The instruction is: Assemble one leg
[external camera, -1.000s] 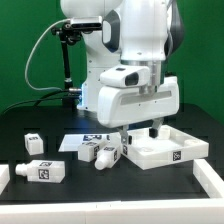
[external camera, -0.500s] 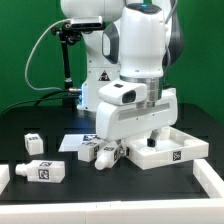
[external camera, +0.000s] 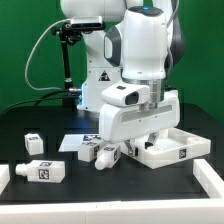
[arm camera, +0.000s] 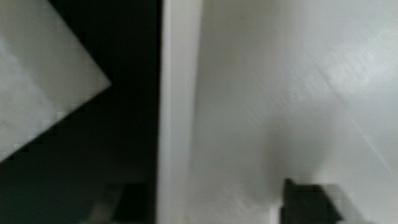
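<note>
Several small white legs with black-and-white tags lie on the black table: one at the exterior view's left, one in front of it, and two side by side near the middle. My gripper is down on the near-left wall of the large white tray-like tabletop. In the wrist view the tabletop's white wall fills the gap between my two dark fingertips, and my gripper is closing on that wall. It holds no leg.
The marker board lies flat behind the middle legs. A white part sits at the front of the exterior view's right, and another white piece at the left edge. The robot base and cables stand at the back.
My hand has come down onto the tabletop. In the last half second the tabletop has shifted slightly to the right.
</note>
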Motion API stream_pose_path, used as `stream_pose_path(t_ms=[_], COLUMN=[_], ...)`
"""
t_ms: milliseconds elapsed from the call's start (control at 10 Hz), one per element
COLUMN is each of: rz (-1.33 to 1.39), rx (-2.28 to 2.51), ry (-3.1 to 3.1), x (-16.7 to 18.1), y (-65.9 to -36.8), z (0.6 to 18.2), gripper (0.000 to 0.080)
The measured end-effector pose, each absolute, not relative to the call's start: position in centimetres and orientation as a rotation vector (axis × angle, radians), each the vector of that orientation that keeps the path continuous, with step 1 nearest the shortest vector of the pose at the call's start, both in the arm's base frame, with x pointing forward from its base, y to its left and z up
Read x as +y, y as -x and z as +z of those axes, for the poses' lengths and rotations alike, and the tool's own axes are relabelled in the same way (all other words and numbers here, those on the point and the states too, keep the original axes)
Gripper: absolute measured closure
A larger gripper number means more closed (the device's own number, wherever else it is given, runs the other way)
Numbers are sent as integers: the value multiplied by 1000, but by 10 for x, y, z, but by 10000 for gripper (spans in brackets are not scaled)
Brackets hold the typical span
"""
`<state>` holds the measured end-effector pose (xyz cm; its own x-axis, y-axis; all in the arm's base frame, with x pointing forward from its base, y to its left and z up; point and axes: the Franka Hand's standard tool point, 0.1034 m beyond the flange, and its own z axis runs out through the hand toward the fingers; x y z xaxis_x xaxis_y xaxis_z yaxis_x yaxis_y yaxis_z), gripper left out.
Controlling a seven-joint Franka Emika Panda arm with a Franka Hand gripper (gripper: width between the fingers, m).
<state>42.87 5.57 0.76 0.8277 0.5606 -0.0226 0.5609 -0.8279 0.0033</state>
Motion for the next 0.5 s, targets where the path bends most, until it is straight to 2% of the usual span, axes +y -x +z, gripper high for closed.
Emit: stream_pose_path(t_ms=[100,200,300,500], rz=[-32,-31,-25,-133], rx=[919,916,848,503], ry=[-2994,-2994,-3010,-3101], x=[56,55,53,35], y=[-429,-429,-430,-428], z=[8,8,17,53], gripper=[611,731,731,745])
